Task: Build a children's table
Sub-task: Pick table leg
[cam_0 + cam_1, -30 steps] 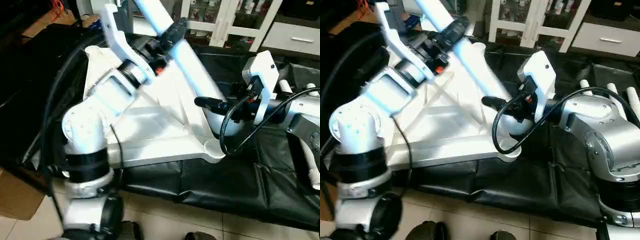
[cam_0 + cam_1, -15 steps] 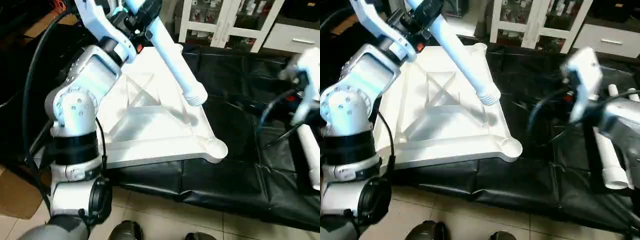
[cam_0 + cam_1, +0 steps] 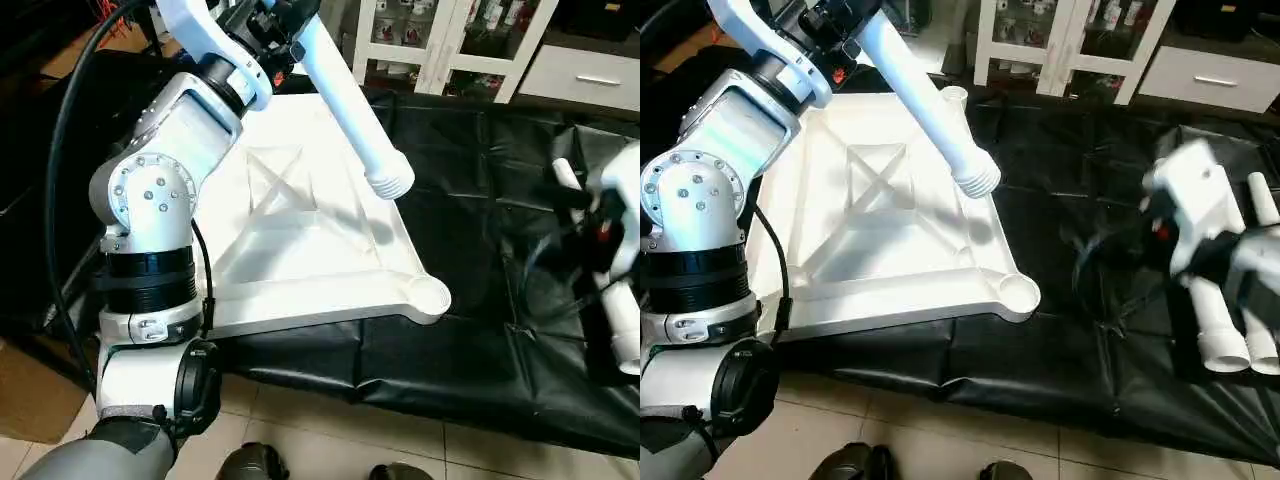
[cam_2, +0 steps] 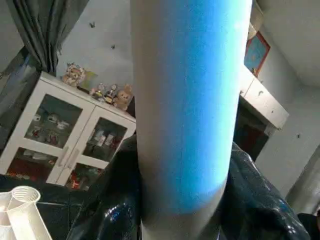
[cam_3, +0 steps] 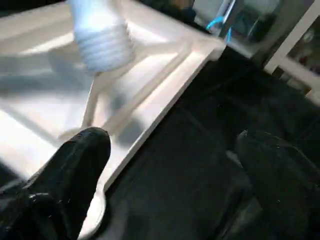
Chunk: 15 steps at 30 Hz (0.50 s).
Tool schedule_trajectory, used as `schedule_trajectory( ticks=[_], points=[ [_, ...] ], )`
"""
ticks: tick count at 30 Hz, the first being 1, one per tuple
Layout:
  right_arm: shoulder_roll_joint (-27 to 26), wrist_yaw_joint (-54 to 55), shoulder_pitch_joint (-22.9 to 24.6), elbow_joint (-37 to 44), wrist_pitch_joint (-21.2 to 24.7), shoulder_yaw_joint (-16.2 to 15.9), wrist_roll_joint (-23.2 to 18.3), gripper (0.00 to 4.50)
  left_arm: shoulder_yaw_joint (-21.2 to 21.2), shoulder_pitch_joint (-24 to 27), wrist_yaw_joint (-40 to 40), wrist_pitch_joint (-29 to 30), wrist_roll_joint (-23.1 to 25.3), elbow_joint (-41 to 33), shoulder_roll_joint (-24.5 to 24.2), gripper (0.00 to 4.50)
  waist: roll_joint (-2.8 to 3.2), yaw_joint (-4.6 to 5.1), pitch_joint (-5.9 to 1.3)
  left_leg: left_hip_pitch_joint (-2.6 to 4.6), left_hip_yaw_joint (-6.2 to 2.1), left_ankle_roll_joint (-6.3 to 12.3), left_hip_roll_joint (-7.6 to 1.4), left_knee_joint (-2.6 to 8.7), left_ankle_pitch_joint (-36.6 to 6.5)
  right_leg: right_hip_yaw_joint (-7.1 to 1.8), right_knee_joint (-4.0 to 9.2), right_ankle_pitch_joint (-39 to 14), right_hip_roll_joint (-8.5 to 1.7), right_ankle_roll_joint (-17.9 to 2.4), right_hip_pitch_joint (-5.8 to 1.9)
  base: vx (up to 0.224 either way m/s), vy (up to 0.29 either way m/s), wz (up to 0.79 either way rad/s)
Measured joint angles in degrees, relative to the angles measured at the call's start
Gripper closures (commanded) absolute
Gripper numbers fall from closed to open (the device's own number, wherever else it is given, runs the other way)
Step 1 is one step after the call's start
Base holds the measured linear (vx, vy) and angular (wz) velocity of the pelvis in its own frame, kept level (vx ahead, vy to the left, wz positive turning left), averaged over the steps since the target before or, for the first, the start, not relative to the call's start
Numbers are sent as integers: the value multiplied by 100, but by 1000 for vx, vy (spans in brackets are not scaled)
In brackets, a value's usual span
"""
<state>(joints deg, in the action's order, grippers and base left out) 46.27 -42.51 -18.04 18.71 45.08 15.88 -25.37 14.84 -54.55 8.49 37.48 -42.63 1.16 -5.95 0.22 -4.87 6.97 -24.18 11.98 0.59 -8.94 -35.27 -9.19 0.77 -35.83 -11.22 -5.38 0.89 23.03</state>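
**Ana:** Left eye view first. The table top (image 3: 300,240) lies upside down on a black sheet (image 3: 480,200), X-ribs facing up, its near round corner socket (image 3: 428,295) turned toward the tiled floor (image 3: 300,450). The left pincer (image 3: 275,20) is up at the picture's top, clamped round one white leg (image 3: 350,110). That leg slants down over the top, and its ribbed end (image 3: 388,180) hangs in the air above the right edge, well apart from the near socket.

**Ben:** And the other arm?

**Ana:** Out at the right edge, its white wrist housing (image 3: 622,215) over the sheet, beside spare legs (image 3: 625,330) lying there.

**Ben:** Right eye view gives much the same. The spare legs (image 3: 1225,330) lie side by side with their open ends toward us, partly under the right arm. A white glass-door cabinet (image 3: 1080,40) stands behind the sheet.

**Ana:** Left wrist view: the held leg (image 4: 187,110) runs straight up the middle, black fingers (image 4: 120,200) wrapped on either side of it. The cabinet with small figures on top sits behind.

**Ben:** Right wrist view: the right pincer (image 5: 175,165) has its two black fingers (image 5: 75,160) spread wide apart with nothing between them, over the sheet at the top's edge. The leg's ribbed end (image 5: 102,42) hangs above the ribs beyond.
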Motion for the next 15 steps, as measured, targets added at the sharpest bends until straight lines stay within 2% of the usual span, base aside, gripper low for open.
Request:
schedule_trajectory(
  ticks=[3, 5, 7, 11, 15],
  points=[
    [-140, 218, -318, -348, 0, 251, -125, 0, 7, 0, 14, 13, -50, 2, 5, 280, 1, -15, 1, -3, 1, 1, 1, 0, -1, 0, 4, 0, -1, 0, 0, 0, 0, 0],
    [-218, 272, -658, -603, 216, 519, -388, 0, 37, 1, 107, 131, -205, 2, 22, 280, 3, -11, 2, -4, 2, 2, 1, 0, -1, 0, 4, 1, -1, -1, 1, 0, 0, 0],
    [-218, 235, -821, -645, 343, 649, -600, 0, 30, 1, 194, 221, -281, 0, 23, 280, 3, -16, 2, -3, 1, 2, 0, 1, -1, 4, 4, 0, -1, -1, 0, 0, 0, 0],
    [-214, -66, -955, -658, 613, 650, -1021, 0, -55, 4, 326, 272, -284, 0, 27, 280, 5, -8, 3, -4, 2, 2, -1, 3, -1, 3, 5, 0, 0, -1, 2, 0, 0, 0],
    [-75, -368, -1173, -658, 737, 503, -1243, 0, -176, 5, 379, 312, -280, -12, 32, 280, 5, -8, 3, -3, 2, 1, -1, 3, -1, 2, 6, 0, 0, -1, 1, 0, 0, 0]
  ],
)
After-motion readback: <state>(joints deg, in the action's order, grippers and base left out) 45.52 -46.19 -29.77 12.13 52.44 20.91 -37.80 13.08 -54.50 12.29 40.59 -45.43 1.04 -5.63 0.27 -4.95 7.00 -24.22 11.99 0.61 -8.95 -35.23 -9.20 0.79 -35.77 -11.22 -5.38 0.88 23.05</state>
